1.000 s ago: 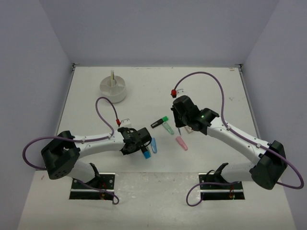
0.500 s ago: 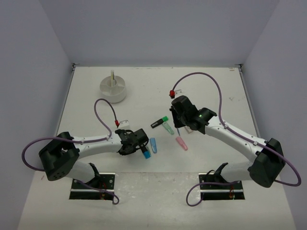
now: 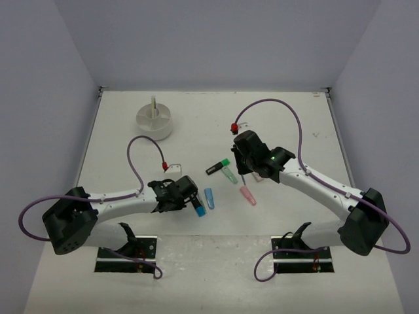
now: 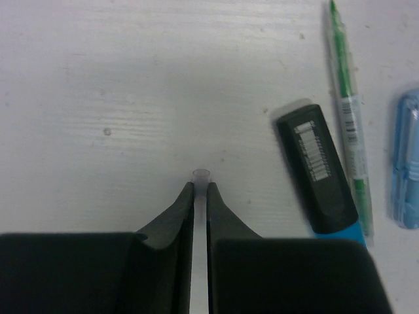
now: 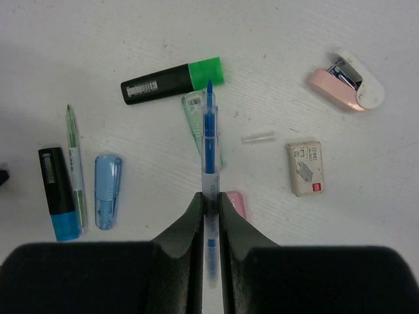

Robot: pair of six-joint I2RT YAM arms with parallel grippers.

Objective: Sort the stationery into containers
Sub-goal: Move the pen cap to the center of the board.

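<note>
In the left wrist view my left gripper [image 4: 200, 186] is shut on a thin clear stick [image 4: 201, 174], low over the table. A black highlighter with a blue end [image 4: 317, 169], a thin green pen [image 4: 347, 111] and a blue translucent highlighter [image 4: 409, 167] lie just to its right. My right gripper [image 5: 209, 196] is shut on a blue pen [image 5: 209, 140] and holds it above a green translucent highlighter [image 5: 194, 121]. A black highlighter with a green cap [image 5: 173, 80] lies beyond. The round white tub [image 3: 154, 121] stands at the back left, far from both grippers.
A pink stapler [image 5: 346, 82], a tan box-like eraser [image 5: 305, 168], a short clear tube [image 5: 258, 138] and a pink piece [image 5: 236, 202] lie around the right gripper. The loose items cluster mid-table between the arms [image 3: 226, 180].
The left gripper's jaws have shut on the thin clear stick, and the left arm has shifted a little left and lower. The right arm has hardly moved.
</note>
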